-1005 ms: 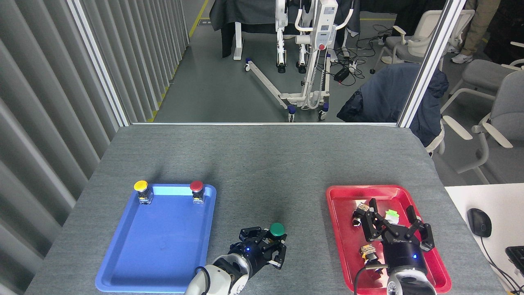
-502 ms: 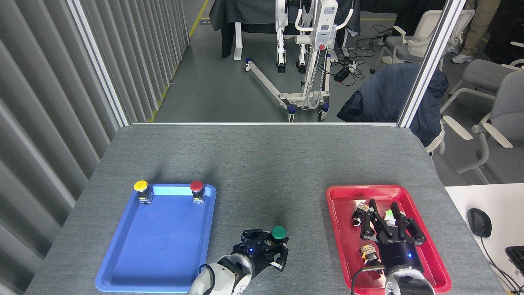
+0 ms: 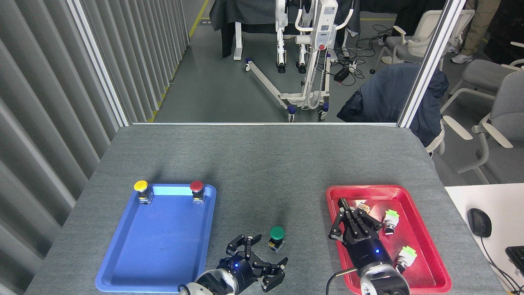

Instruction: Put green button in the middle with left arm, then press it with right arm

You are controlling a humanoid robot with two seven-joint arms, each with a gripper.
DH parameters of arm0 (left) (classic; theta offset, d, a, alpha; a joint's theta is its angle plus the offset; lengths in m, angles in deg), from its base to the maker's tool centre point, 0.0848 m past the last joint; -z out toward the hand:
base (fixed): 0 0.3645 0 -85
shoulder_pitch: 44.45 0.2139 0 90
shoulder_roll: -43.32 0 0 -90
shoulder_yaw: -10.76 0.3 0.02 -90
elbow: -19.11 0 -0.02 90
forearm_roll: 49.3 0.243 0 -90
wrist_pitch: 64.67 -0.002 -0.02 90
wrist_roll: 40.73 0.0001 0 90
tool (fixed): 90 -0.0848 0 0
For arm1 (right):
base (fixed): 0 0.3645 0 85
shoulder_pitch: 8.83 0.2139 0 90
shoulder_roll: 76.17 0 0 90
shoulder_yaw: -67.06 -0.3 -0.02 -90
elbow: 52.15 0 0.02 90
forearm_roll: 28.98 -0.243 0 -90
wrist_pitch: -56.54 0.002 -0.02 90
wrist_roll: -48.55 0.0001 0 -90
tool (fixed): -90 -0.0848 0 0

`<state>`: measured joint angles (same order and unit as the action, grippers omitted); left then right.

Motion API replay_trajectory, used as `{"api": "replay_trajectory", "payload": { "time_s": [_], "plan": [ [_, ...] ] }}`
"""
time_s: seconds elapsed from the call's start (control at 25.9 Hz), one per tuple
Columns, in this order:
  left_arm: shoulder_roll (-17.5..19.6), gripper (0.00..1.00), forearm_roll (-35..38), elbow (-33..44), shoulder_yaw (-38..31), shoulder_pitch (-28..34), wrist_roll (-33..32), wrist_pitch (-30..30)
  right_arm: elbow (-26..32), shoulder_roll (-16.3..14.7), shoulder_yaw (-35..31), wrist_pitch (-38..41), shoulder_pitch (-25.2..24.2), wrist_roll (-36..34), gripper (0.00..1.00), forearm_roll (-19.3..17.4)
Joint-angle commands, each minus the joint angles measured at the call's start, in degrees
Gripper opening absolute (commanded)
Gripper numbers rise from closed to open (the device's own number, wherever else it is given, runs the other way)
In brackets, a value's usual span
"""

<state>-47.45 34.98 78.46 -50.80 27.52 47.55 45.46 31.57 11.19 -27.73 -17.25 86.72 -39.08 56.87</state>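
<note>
Green button (image 3: 277,237), dark green round mushroom cap on a small black-and-metal base, upright, standing free on the bare grey felt middle (image 3: 270,180) of the desk, near the desk's front edge

Both arms run off the bottom edge, hiding their upper parts.

My left gripper (image 3: 262,256) has let go of the green button (image 3: 277,237) and pulled back toward me, fingers now spread wide, clear of the cap. The button stands upright on the grey tabletop (image 3: 262,172) by itself, just beyond the claws. My right gripper (image 3: 348,213) has swung left across the red tray (image 3: 425,229) toward its left rim, fingers drawn together, uncovering two lime-topped switches (image 3: 389,219).
</note>
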Motion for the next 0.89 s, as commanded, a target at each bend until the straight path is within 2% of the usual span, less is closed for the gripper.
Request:
{"api": "replay_trajectory", "payload": {
  "time_s": [0.0,0.08,0.15,0.23,0.35,0.66,0.85],
  "plan": [
    [3.7,0.98,-0.3,8.1,-0.4,5.4,0.0,1.8,-0.7,0.0,2.6,1.8,0.0,0.4,0.00,0.1],
    [5.9,0.98,-0.3,13.4,-2.2,8.0,0.0,1.8,-2.7,0.0,5.1,1.7,0.1,0.4,0.00,0.2],
    [7.6,0.98,-0.4,20.0,-7.0,11.7,0.0,1.9,-4.3,0.2,7.0,1.3,1.6,0.4,0.00,0.2],
    [7.5,0.98,-0.5,25.3,-12.5,14.2,0.0,1.9,-7.2,0.3,9.0,0.9,2.7,0.4,0.00,0.4],
    [6.7,0.98,-1.0,30.5,-20.5,14.9,0.0,1.1,-11.1,0.4,11.2,0.6,5.1,0.4,0.00,0.3],
    [5.9,0.98,-1.6,33.0,-37.2,15.0,1.5,0.8,-15.4,1.5,13.9,0.5,7.0,0.4,0.00,0.4],
    [5.8,0.98,-2.9,33.0,-40.0,15.0,1.3,0.2,-15.4,1.5,16.7,0.5,6.9,0.4,0.00,0.4]
  ]
}}
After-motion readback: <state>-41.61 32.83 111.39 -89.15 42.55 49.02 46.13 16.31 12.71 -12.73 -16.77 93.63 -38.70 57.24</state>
